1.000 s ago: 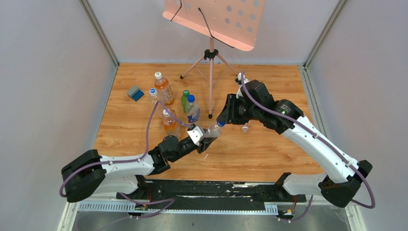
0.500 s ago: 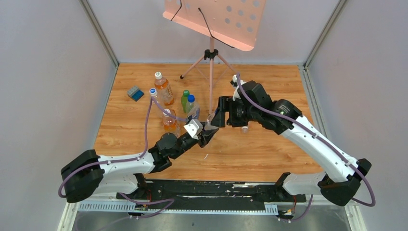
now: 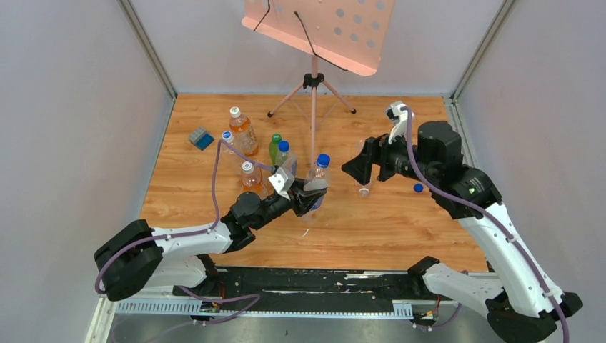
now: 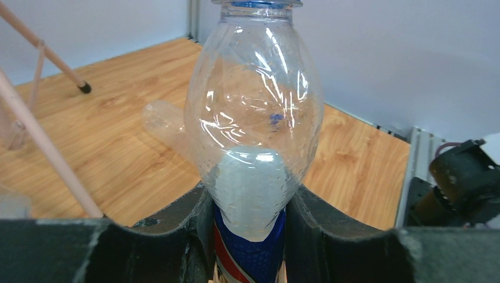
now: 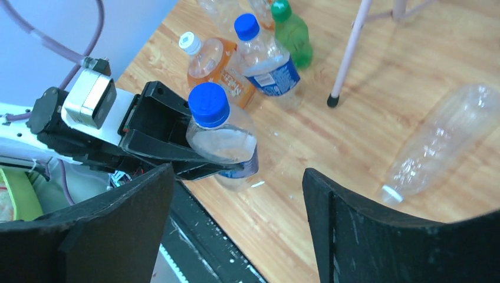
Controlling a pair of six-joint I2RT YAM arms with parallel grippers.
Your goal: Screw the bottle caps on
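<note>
Centrally, we see the left gripper [image 3: 309,196] clamped around the lower body of a clear bottle [image 3: 316,179], holding it upright. A blue cap [image 3: 323,160] sits on its neck. The right gripper [image 3: 357,166] hangs apart to the right, fingers spread wide and empty. A loose blue cap [image 3: 418,188] lies on the wooden table [image 3: 400,229] further right, and an uncapped bottle [image 5: 439,138] lies on its side.
</note>
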